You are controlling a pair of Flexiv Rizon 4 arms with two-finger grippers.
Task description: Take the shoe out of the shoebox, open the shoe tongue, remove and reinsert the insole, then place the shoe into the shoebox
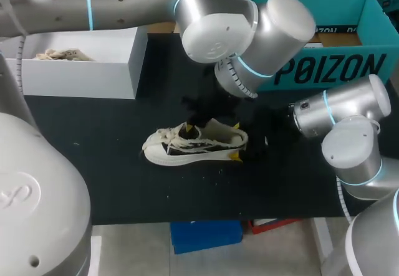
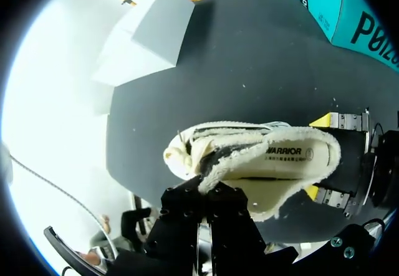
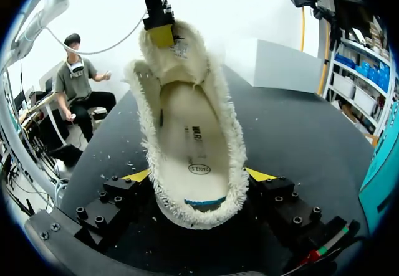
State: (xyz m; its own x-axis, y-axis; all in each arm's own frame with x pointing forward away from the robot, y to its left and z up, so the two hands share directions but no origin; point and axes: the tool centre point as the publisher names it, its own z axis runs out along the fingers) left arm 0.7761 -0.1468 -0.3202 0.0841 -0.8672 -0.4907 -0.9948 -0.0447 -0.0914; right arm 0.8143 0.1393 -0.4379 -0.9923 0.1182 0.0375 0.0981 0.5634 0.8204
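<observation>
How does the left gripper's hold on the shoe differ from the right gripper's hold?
The left gripper pinches the tongue with its fingers close together; the right gripper clamps the heel from both sides, fingers wide apart. The left gripper comes at the shoe from above; the right gripper comes from behind the heel, low over the table. Both are shut on the same shoe.

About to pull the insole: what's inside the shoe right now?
The insole lies inside the shoe, showing from heel to midfoot; its toe end is hidden beneath the tongue.
</observation>
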